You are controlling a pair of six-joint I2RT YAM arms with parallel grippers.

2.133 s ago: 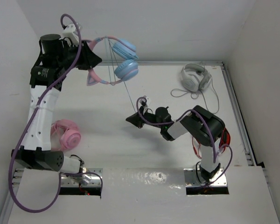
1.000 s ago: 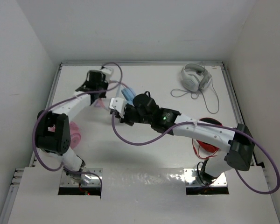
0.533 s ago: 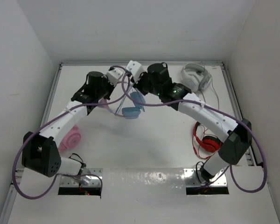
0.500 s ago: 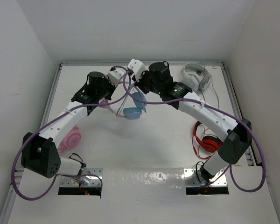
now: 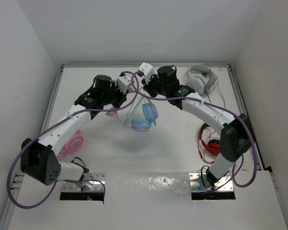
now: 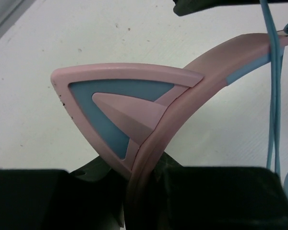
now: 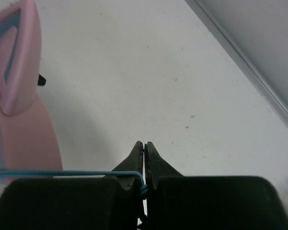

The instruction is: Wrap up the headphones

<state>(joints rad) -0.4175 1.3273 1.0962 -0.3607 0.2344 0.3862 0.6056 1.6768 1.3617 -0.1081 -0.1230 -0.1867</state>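
The headphones (image 5: 144,120) are held above the middle of the table (image 5: 173,148), between the two arms. Their pink headband (image 6: 192,91) is uppermost and the light-blue cups (image 5: 150,113) lowest, so the long axis slants down from the left gripper (image 6: 144,189). That gripper is clamped on the headband just below a cat ear (image 6: 115,108). The right gripper (image 7: 144,163) has its fingers pressed narrowly together, pinching the thin cable (image 7: 62,173). A white pair (image 5: 201,79) lies at the far right

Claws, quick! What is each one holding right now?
Left claw: closed, holding the headphones by the pink band.
Right claw: closed, pinching the thin blue cable.
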